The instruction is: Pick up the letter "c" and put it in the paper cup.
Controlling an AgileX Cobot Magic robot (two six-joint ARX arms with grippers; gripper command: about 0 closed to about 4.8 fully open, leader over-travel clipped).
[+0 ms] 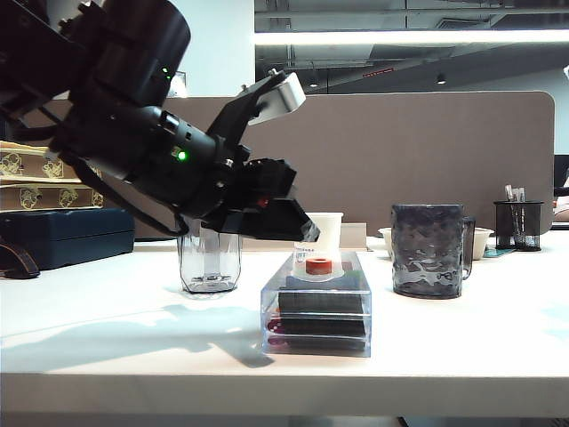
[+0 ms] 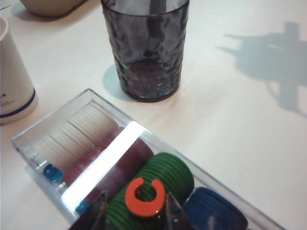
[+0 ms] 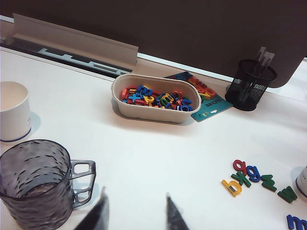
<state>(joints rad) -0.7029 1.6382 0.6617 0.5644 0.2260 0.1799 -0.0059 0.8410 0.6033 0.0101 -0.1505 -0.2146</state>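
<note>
The red letter "c" [image 2: 145, 197] sits on top of the clear chip case [image 2: 57, 127], with the left gripper [image 2: 135, 215] right over it, fingers spread either side. The right gripper [image 3: 136, 215] hangs spread and empty near the mug [image 3: 36, 184]. The letter looks light, stiff and a bit slick, so I'd pinch across its outer curve. The paper cup [image 2: 14, 81] waits beside the case.

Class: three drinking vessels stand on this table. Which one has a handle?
The dark textured mug right of the clear chip box. The faceted glass and the white paper cup have none.

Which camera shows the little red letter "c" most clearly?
The left wrist view: the letter "c" lies on the clear chip case, between the open left gripper fingers. The exterior view shows it side-on; the right wrist view misses it.
</note>
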